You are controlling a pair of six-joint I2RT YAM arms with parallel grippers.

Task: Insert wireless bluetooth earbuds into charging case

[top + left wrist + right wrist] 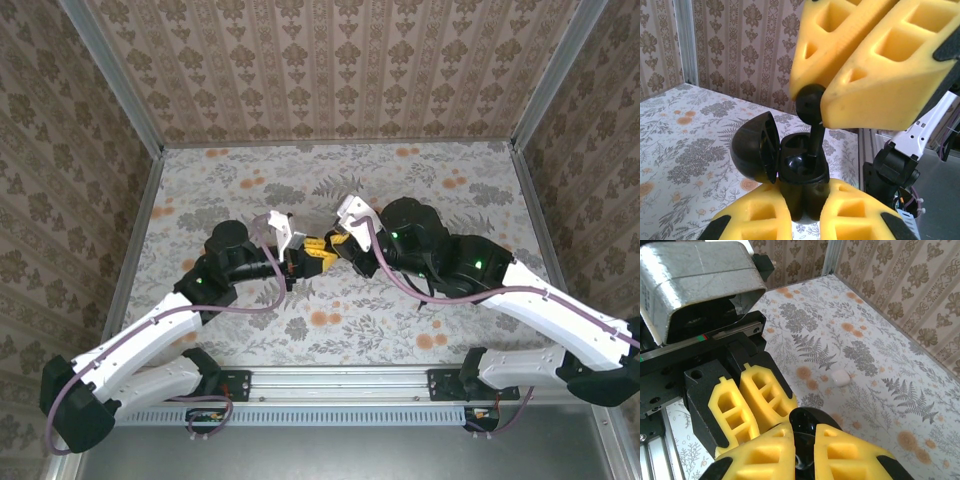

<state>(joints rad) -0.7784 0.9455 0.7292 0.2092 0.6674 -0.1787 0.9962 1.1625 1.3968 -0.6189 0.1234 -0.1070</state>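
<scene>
"Earbud (810, 102): look and place?"
"Black and glossy, round head on a short stem. The right gripper (823, 98) is clamped on the head. The stem points down, tip at the open well of the charging case (801, 172)."
"Case?"
"Also glossy black and rounded. Its hinged lid (757, 147) is swung open. The left gripper (802, 212) is closed around its body, holding it over the middle of the table (300, 180)."
"Surface, room?"
"The table has a pale floral print with ferns and orange blooms. Walls are beige damask wallpaper, with metal posts (553, 80) in the corners. Fingers (875, 90) are yellow foam-like blocks with hollow cells. A small white rounded piece (840, 377) lies on the table, apart from both grippers."
</scene>
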